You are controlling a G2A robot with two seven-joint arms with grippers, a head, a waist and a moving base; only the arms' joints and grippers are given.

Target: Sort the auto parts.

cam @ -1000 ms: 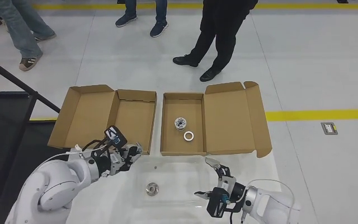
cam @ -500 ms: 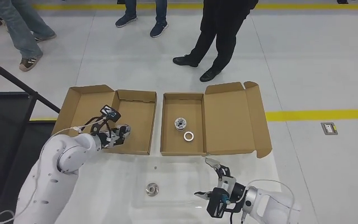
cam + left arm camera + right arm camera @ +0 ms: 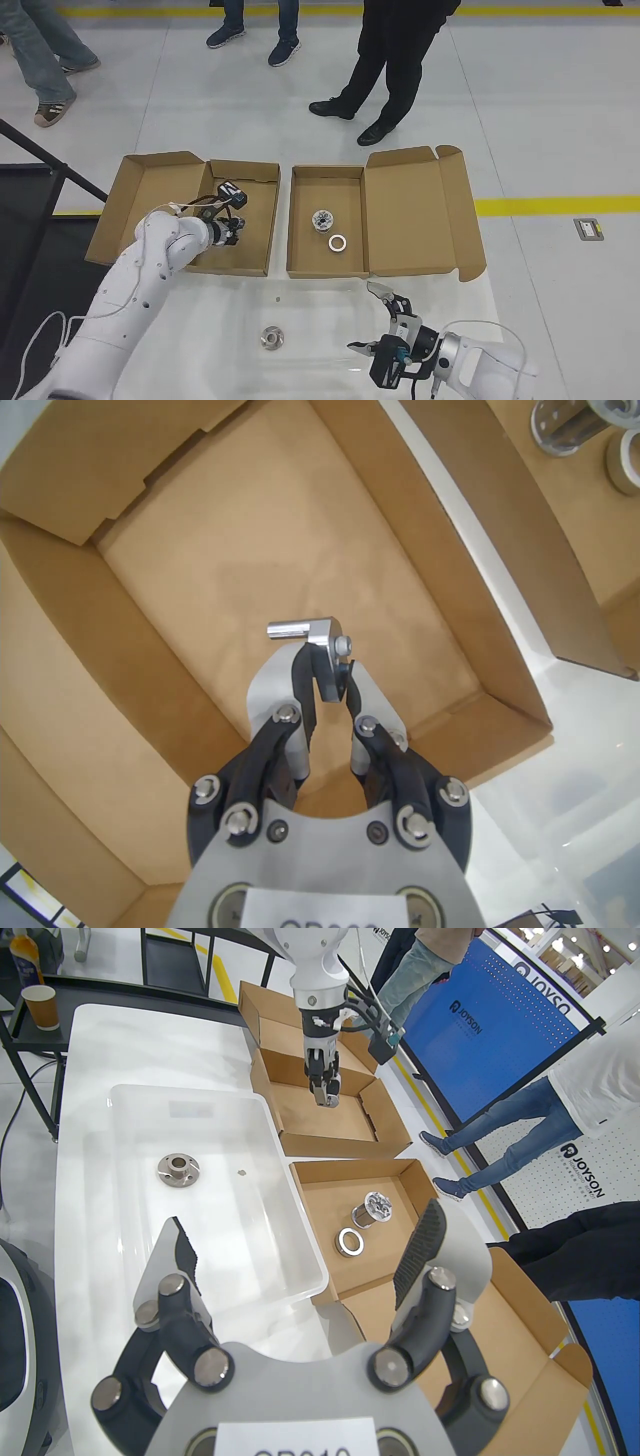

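A white tabletop (image 3: 87,1048) on a hall floor carries a clear tray (image 3: 200,1095) and two open cardboard boxes. The left claw (image 3: 327,672) is clamped on a small metal bracket (image 3: 322,640) with a short pin jutting sideways, its fingers (image 3: 302,680) pinching the flat leg. A second ago this claw hung by the near wall of the left box (image 3: 420,505), next to the tray. Since then it has swung forward and across. It now hangs over the middle of that box's bare floor, with the bracket seemingly still off the cardboard.

So the carry looks all but finished. What likely remains is to lower a little and let go, which would make this bracket the first piece in the left box.

The right claw (image 3: 305,1223) has not moved. Its fingers are spread wide with nothing between them, high above the near end of the tray. One flange (image 3: 177,1169) lies in the tray as before, probably the last piece to sort. The right box (image 3: 400,1168) holds the same ribbed cylinder (image 3: 372,1210) and ring (image 3: 351,1242), close together.
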